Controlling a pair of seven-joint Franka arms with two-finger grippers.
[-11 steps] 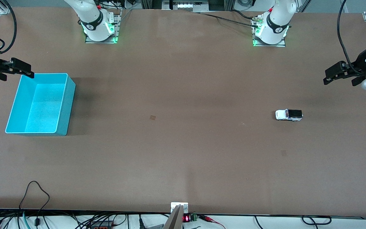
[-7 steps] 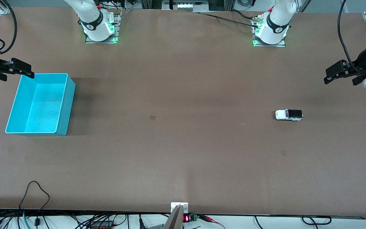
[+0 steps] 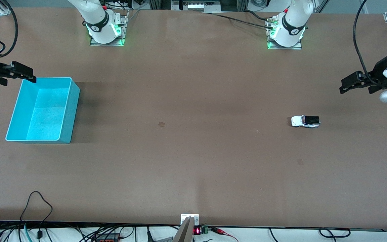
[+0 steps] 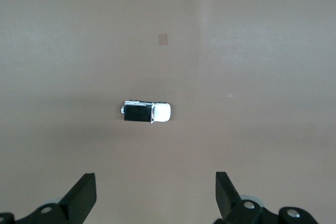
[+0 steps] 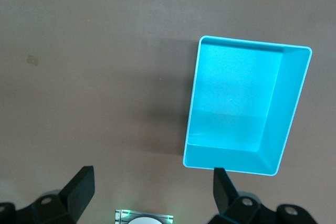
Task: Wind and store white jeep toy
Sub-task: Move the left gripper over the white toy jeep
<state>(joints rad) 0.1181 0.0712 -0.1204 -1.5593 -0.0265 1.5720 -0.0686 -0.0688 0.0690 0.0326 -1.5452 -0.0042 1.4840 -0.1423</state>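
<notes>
Both grippers empty, jaws wide apart: left gripper [image 3: 345, 85] up near white jeep toy [image 3: 305, 121], likely lining up grab; right gripper [image 3: 29, 76] waits by turquoise bin [image 3: 70, 111].

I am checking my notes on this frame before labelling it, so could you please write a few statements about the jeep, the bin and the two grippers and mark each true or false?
1. The white jeep toy sits on the table, toward the left arm's end. True.
2. The turquoise bin already holds the jeep. False: the bin is empty.
3. The left gripper is shut on the jeep. False: it is open in the air, and the jeep lies free on the table.
4. The right gripper is open, by the bin's rim. True.
5. The jeep lies on its side. False: it stands on its wheels, roof up.
</notes>
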